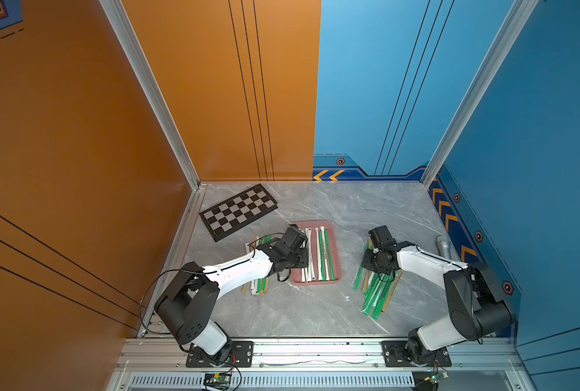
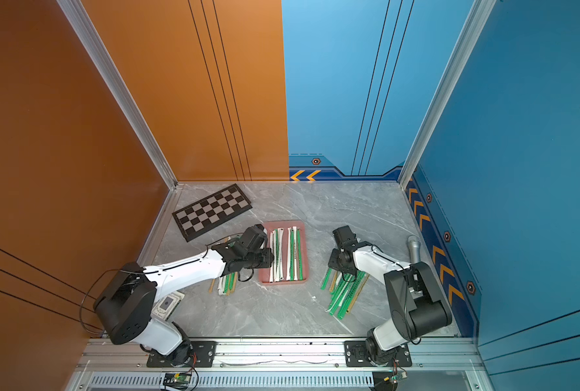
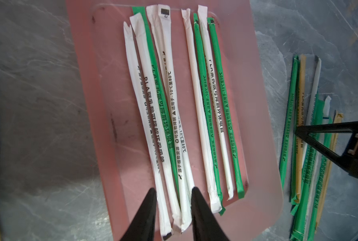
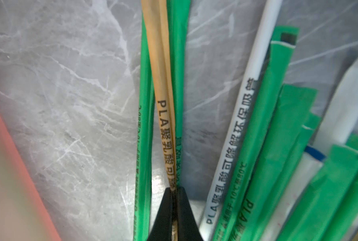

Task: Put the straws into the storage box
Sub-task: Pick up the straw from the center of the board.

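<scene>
**Straws (image 3: 196,104) in pink tray (image 3: 86,83), both arms down**

Left arm stretches over the tray mid-table, left gripper (image 3: 173,188) pointing down, fingers spread either side of white ends. Roughly nine lie inside: six white, three green. Right arm bends down beside it, right gripper (image 4: 173,188) pinched tight on one tan straw (image 4: 163,104). Two loose piles (image 1: 378,291) flank the tray, too tangled to count.

**Some straws boxed, two piles still outside**

The shallow pink storage box (image 1: 312,224) lies flat, holding green and white wrapped straws (image 1: 322,254) lengthwise. A small pile (image 1: 259,287) lies just left of it. A fanned pile (image 1: 378,298) lies to its right, where the right tool (image 4: 175,194) pinches one tan straw (image 4: 163,104).
</scene>
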Available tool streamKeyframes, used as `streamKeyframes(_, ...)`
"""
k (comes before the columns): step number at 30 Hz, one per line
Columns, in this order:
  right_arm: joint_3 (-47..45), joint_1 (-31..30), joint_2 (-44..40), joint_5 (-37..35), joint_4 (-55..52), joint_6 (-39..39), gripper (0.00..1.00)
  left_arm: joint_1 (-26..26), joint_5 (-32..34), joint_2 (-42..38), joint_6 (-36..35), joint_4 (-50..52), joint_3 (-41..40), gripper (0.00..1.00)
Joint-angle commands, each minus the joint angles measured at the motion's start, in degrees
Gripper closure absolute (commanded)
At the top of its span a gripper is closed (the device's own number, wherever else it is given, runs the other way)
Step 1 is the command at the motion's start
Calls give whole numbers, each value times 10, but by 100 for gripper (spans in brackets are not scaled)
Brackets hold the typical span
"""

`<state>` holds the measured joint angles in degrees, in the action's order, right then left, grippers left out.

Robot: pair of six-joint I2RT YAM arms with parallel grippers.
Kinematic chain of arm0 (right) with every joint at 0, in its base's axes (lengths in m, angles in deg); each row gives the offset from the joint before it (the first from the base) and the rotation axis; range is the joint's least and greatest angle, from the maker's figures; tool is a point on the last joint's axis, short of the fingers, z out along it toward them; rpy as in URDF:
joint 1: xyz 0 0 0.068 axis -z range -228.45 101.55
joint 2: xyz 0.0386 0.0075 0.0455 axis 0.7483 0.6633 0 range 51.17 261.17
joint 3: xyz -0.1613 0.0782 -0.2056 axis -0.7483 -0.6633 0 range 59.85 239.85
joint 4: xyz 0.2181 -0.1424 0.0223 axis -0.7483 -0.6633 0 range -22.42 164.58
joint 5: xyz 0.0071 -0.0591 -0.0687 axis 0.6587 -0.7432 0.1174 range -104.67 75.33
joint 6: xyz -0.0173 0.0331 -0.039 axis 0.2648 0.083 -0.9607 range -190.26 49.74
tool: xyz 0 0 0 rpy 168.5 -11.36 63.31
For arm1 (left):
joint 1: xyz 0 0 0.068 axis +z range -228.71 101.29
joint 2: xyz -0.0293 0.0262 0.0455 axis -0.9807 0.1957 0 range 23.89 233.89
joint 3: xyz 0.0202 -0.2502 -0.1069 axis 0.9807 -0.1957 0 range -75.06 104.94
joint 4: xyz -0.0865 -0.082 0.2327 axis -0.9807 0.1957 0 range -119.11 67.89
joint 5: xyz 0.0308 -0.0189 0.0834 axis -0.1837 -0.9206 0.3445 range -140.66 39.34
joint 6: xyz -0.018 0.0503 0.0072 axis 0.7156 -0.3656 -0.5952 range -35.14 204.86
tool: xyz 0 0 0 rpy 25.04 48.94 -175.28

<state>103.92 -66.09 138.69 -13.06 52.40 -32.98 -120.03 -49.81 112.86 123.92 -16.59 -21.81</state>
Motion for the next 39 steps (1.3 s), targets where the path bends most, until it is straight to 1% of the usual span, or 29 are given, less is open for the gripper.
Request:
streamKeyframes(1,7,-5,-20,-18,-36,-4,94,1,15,-17,-1,13,-12,69)
streamKeyframes(11,25,-15,-65,-26,-65,-4,93,10,15,-23,0,15,-21,66)
streamKeyframes(14,29,-17,-74,-27,-66,-5,87,13,16,-27,0,15,-25,64)
streamKeyframes(23,41,-27,-60,-25,-65,-10,90,17,14,-30,1,15,-31,64)
streamKeyframes(30,52,-37,-73,-19,-62,2,92,21,22,-34,3,17,-39,63)
streamKeyframes(33,57,-51,-86,13,-28,19,92,26,32,-39,9,21,-50,58)
streamKeyframes(35,51,-62,-86,69,40,35,92,32,40,-45,15,26,-58,54)
streamKeyframes(37,49,-71,-73,123,104,47,92,38,50,-56,22,31,-68,53)
streamKeyframes(39,60,-81,-51,140,133,49,92,43,65,-77,26,31,-82,48)
